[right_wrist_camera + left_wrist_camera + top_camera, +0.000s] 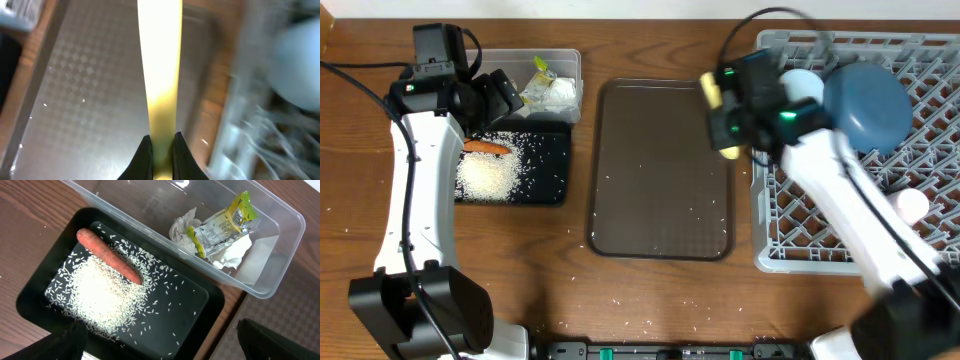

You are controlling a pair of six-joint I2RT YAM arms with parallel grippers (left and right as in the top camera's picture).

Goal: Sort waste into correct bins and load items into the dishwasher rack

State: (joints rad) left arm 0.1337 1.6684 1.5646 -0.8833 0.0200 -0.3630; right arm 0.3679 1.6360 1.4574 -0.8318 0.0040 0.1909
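My right gripper (722, 120) is shut on the yellow spoon (160, 75), whose handle runs straight out between the jaws (162, 145). It hangs over the right edge of the brown serving tray (660, 170), beside the grey dishwasher rack (790, 230). The rack holds a dark-blue dish (865, 105) and a white bowl (803, 82). My left gripper (167, 347) is open above the black tray (200, 325), which holds the orange carrot (107, 256) and white rice (100, 292). The clear tub (280, 255) holds crumpled tissue (230, 255) and a green-and-white wrapper (222, 225).
Loose rice grains lie scattered on the brown serving tray and on the wooden table (620, 300) in front of it. A small pale cup (912, 205) sits in the rack's right side. The right arm's white link crosses the rack's front.
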